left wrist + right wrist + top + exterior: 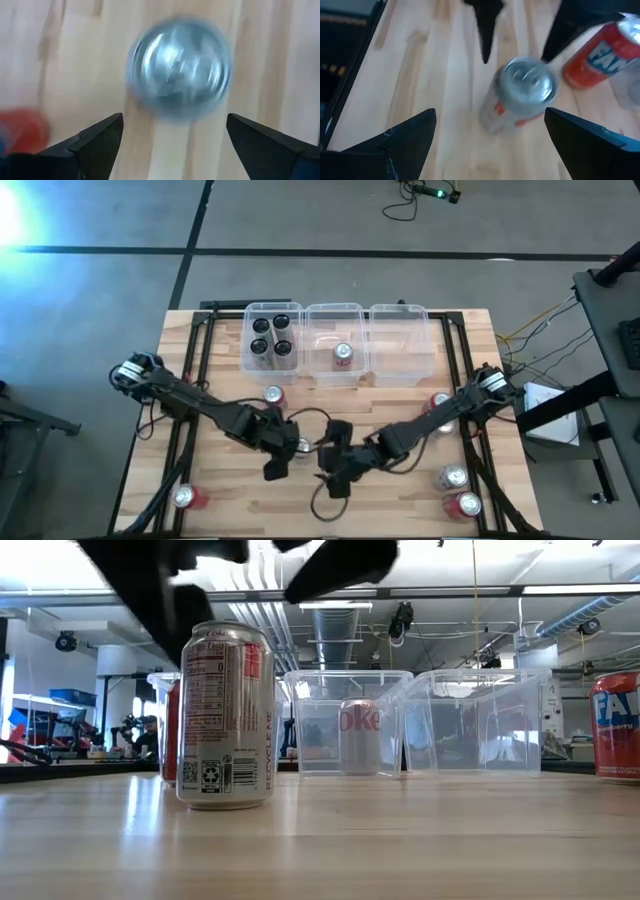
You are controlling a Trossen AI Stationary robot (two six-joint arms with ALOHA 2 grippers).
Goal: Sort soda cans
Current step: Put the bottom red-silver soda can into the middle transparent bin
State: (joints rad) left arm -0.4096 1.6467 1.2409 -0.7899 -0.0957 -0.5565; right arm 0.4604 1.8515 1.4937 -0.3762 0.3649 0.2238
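Eleven cans counted: four black, three silver and four red show in the high view; a twelfth I cannot find.
Table: pale wood planks, with loose cans spread over its near half.
Bins: three clear ones sit in a row at the far edge. The left bin holds the four black cans. The middle bin holds one silver can. The right bin shows nothing inside.
Left gripper: hangs straight above the loose silver can near table centre, fingers spread wider than the can and not touching it.
Right gripper: just beside the same can on the opposite side, fingers also spread wide, nothing held.
Can in hand, place: stands upright between the two grippers, apart from the bins, with a red can near it.
Handling, my judgement: thin metal, so stiff enough under a moderate squeeze but likely to dent under a hard one. The wall is smooth and probably slippery. Weight is unknown, since I cannot tell if it is full. It is tall on a small base, so a side knock could tip it.
Where to hold: across the straight wall at mid-height, finger pads on opposite sides, clear of the tapered top rim.
Looks: silver body with red lettering, a nutrition panel and a recycling mark in the low view, and a plain silver lid.
Other loose cans: a red one near the bins, another at the table's near left, and the rest along the right side, two of them close together.
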